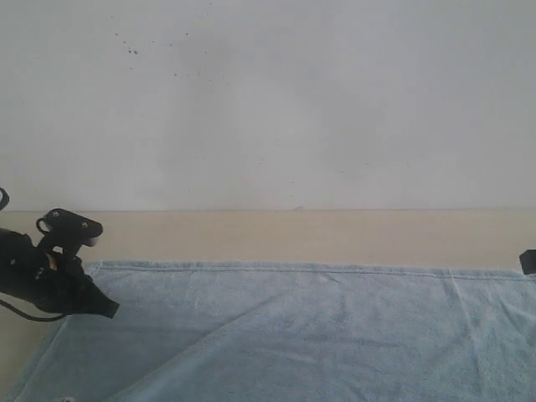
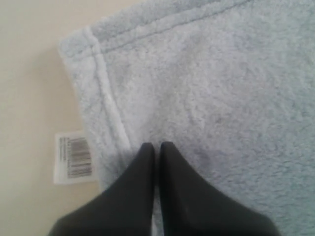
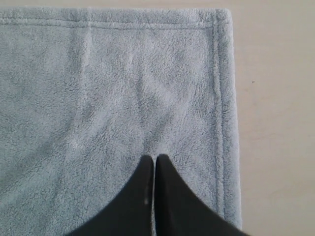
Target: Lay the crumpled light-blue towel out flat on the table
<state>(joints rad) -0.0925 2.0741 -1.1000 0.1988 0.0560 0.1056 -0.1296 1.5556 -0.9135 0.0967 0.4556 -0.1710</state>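
The pale blue towel [image 1: 318, 327] lies spread over the beige table [image 1: 293, 234], its far hem straight, with a slanting crease in its near left part. My left gripper [image 1: 110, 310] is over the towel's far left corner. In the left wrist view this gripper [image 2: 153, 146] is shut, just inside the hemmed corner of the towel [image 2: 211, 83], and no cloth shows pinched between the jaws. A white barcode label [image 2: 74, 157] sticks out from the hem. My right gripper [image 3: 155, 157] is shut too, above the flat towel [image 3: 108, 88] near its other far corner.
A white wall [image 1: 268, 100] rises behind the table. Only a black bit of the right arm [image 1: 528, 262] shows at the right edge of the exterior view. Bare table [image 3: 275, 123] runs beside the towel's right hem, and more of the table [image 2: 29, 98] beside the left hem.
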